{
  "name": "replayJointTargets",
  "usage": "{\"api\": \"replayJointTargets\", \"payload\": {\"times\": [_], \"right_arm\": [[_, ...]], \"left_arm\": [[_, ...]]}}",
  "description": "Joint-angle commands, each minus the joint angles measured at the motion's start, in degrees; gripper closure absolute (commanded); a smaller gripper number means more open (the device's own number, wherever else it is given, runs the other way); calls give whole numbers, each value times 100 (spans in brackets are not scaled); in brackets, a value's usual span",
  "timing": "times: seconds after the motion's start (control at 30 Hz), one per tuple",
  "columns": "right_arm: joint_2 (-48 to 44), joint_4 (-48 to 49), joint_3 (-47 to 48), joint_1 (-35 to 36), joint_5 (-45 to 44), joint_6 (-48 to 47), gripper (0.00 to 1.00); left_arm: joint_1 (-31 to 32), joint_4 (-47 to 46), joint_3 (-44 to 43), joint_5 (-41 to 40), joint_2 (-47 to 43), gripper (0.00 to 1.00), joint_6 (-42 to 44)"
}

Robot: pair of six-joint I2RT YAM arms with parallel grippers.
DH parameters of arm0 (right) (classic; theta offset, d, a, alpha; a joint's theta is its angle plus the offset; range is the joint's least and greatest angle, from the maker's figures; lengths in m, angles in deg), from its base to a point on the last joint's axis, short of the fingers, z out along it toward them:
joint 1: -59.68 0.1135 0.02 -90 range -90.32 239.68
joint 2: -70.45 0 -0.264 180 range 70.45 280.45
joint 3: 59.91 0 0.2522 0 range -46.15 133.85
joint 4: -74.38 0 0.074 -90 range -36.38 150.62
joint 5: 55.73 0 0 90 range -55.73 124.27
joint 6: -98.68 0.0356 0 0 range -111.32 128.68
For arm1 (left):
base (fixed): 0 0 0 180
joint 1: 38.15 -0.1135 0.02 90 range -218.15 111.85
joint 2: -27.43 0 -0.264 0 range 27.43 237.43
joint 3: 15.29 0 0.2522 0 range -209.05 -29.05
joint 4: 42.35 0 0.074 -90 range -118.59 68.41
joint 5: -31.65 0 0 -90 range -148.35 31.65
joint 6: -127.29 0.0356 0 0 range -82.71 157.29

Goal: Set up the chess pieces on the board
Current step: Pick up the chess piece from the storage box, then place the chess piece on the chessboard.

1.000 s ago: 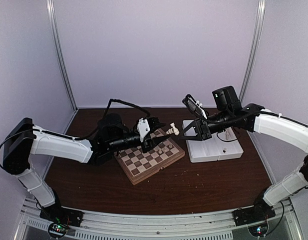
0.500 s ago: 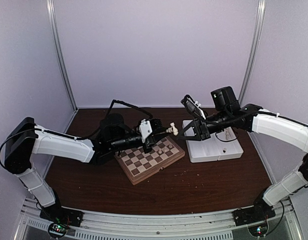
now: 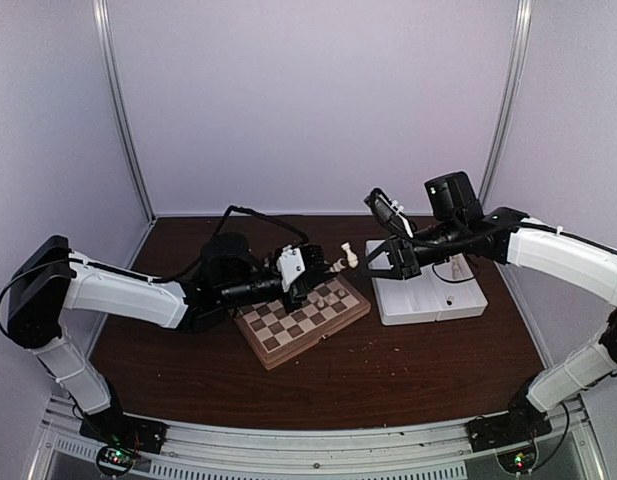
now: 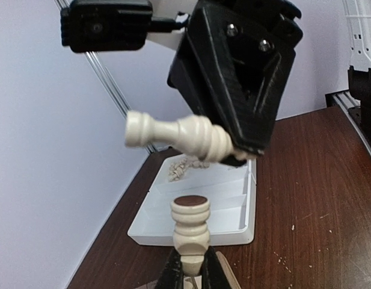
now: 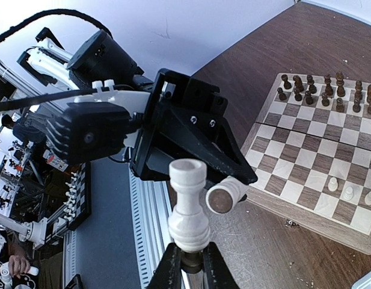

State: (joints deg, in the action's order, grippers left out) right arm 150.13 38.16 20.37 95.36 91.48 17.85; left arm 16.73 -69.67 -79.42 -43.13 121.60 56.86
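Left gripper [image 4: 190, 265] lowered slightly beside right gripper [image 5: 188, 259], each pinching one of the chess pieces [image 4: 190, 226], brown table [image 3: 388, 370], lilac walls [image 3: 318, 100], white tray [image 3: 428, 302] holding more.

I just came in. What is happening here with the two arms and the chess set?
Each arm holds one piece in the air, close together, by a corner of the chessboard, next to the white tray. The left claw is shut on a cream-white chess piece, the right claw on a second cream-white piece. On the board, the dark pieces stand along one edge, but only three cream pieces are placed. Some more cream pieces lie in the tray.
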Motion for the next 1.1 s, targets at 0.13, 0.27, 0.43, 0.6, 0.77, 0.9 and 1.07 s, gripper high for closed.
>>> {"api": "replayJointTargets", "payload": {"times": [0.13,0.27,0.43,0.6,0.77,0.9,1.07], "right_arm": [[-291,133,19,-76,-424,-32,90],[-354,85,4,-136,-611,-29,90],[-413,112,-80,-179,-619,-19,91],[-477,227,-139,-225,-663,59,91],[-576,339,-165,-272,-738,163,91],[-743,381,-299,-315,-826,216,92],[-1020,379,-468,-383,-924,239,92]], "left_arm": [[29,1120,185,-281,-636,100,-373],[33,2891,-217,-544,-931,100,-561],[35,6708,-1520,-991,-794,100,-587],[40,8187,-1932,-1962,-716,100,-328],[152,8309,-1878,-2854,-655,100,636],[365,8309,-1821,-3770,-318,100,1846],[561,8459,-1948,-5057,240,100,3119]]}}
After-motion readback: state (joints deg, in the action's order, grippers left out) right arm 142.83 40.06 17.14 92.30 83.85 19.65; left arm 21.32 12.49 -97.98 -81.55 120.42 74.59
